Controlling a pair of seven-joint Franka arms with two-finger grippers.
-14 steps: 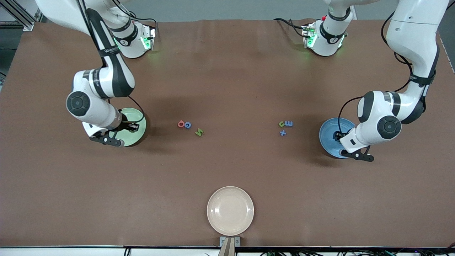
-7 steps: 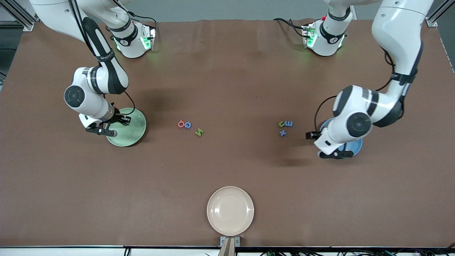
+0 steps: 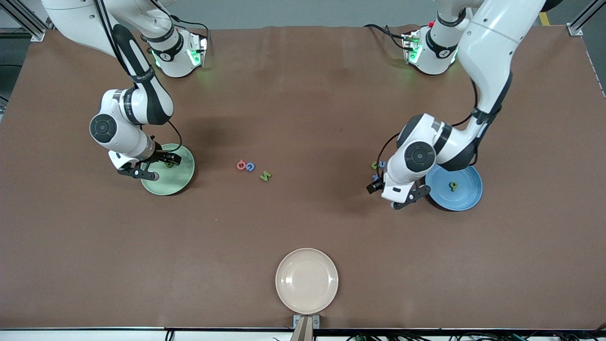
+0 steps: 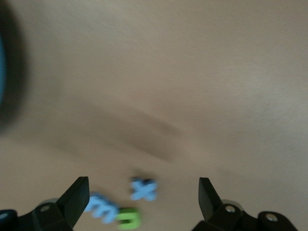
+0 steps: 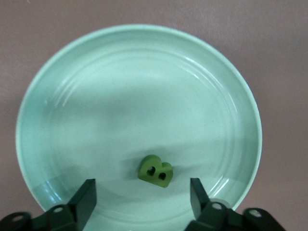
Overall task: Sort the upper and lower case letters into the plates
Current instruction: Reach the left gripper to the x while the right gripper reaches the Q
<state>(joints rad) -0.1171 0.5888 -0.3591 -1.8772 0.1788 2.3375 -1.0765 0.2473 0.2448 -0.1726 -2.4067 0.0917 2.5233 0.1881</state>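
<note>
Right gripper [image 5: 139,204] hangs released over green plate [image 3: 182,177] holding one letter [image 5: 155,171]; left gripper [image 4: 143,202], released, nears three loose letters [image 4: 143,189]; blue plate [image 3: 466,194] holds one; three more letters [image 3: 250,166] lie mid-table.

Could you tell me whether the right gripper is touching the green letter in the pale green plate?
Apart: the right wrist view shows the open right gripper with the green letter lying free between its fingers.

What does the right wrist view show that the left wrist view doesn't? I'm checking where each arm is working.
Only the right wrist view shows the pale green plate with a green letter B lying in it, under the open right gripper. Only the left wrist view shows three letters on the bare table: a blue x, a blue m and a green letter, under the open left gripper. Both show the brown table and empty, spread fingers.
</note>
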